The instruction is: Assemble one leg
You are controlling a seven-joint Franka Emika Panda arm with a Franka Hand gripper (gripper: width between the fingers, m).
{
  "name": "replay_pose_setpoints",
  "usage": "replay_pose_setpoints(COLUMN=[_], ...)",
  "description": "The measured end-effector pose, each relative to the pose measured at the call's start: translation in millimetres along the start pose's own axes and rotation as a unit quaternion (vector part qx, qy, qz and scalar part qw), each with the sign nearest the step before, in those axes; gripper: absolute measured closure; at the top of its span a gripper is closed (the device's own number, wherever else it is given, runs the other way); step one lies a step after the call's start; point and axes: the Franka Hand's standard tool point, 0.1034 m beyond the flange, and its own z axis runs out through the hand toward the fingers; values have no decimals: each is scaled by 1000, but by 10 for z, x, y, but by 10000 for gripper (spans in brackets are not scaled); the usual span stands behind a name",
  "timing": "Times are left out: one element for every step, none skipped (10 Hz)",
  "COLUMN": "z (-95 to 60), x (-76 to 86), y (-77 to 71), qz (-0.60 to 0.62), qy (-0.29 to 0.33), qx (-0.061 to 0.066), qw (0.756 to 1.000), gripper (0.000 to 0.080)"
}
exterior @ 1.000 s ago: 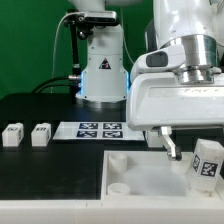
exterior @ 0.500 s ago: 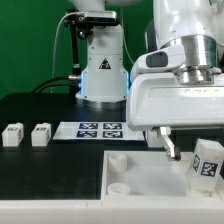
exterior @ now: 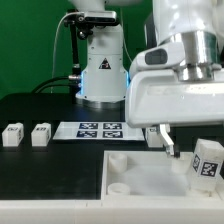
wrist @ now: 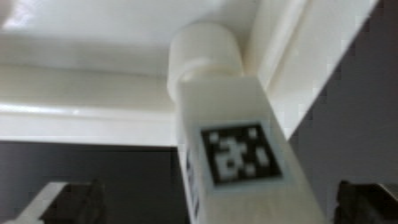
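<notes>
A leg (wrist: 228, 120), a white block with a black-and-white tag, lies between my gripper's (wrist: 217, 202) dark fingers; its rounded end meets the large white panel (wrist: 89, 100). The jaws are open: one finger (wrist: 71, 200) stands clear of the leg and the other is close beside it. In the exterior view this leg (exterior: 206, 162) stands at the panel's (exterior: 140, 180) right end, with one finger (exterior: 168, 143) of my gripper (exterior: 186, 150) showing beside it. Two more legs (exterior: 13, 134) (exterior: 41, 133) lie on the table at the exterior view's left.
The marker board (exterior: 100, 129) lies flat on the black table behind the panel. My own base (exterior: 100, 70) stands at the back. The panel has a round corner socket (exterior: 118, 186) at its near left.
The arm's hand has stayed at the same height. The leg at the right and the other parts have not moved.
</notes>
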Motion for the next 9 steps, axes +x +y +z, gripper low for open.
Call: replay_pose_setpoints(z=[-22,22,48,51,52,57,92,127,138], x=[59,9,-38,-39,-67,-52,-22,-9,-10], y=[57,18,-26,-13,-4,2,26,79,96], qz=[6,16,23,30,36,35,31,34,42], qy=[0,-34,-86,-127,-182,-224,-244,-244,-243], qx=[0,10,25,34,43,46,45,43,40], qw=[1000,999,996,991,982,973,968,968,968], gripper=[151,151,151,151,151,151,151,151,151])
